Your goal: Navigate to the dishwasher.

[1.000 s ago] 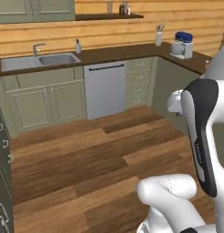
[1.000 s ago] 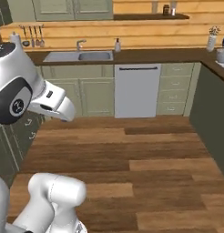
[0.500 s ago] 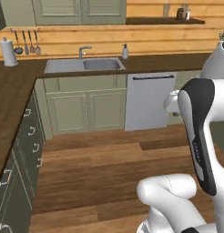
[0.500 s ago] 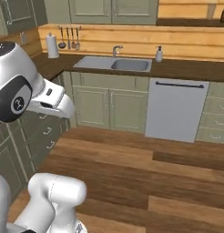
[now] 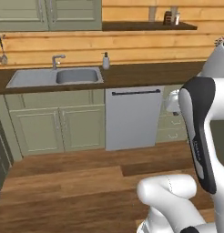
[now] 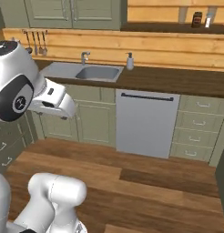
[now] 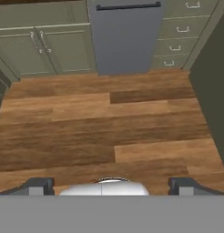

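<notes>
Hand (image 7: pixel 112 185) fingers stand wide apart at the bottom of the hand view, two small dark tips with nothing between them, hanging over the floor. Below them the wooden floor (image 7: pixel 104 123) runs in long planks of mixed brown, some darker, with a smooth finish.

Beyond the planks stands the dishwasher (image 5: pixel 133 117), a flat, plain light-grey panel as wide as a cabinet, with one long dark bar handle (image 6: pixel 147 97) across its top edge. It sits under the dark brown desk (image 5: pixel 150 71), roughly centred ahead in the hand view and a little right of centre in both base views. To its left are sage-green cabinet doors (image 5: pixel 59 129) with framed panels and thin metal pulls; to its right is a stack of green drawers (image 6: pixel 195 127).

Set into the desk above the green doors is a grey steel sink (image 6: pixel 85 72) with a curved tap (image 5: pixel 56 59) behind it. A small pale soap bottle (image 6: pixel 129 61) stands by the sink's right corner. The wall behind is horizontal honey-coloured boards, and a dark shelf (image 5: pixel 148 26) carries small jars (image 6: pixel 201 19).
</notes>
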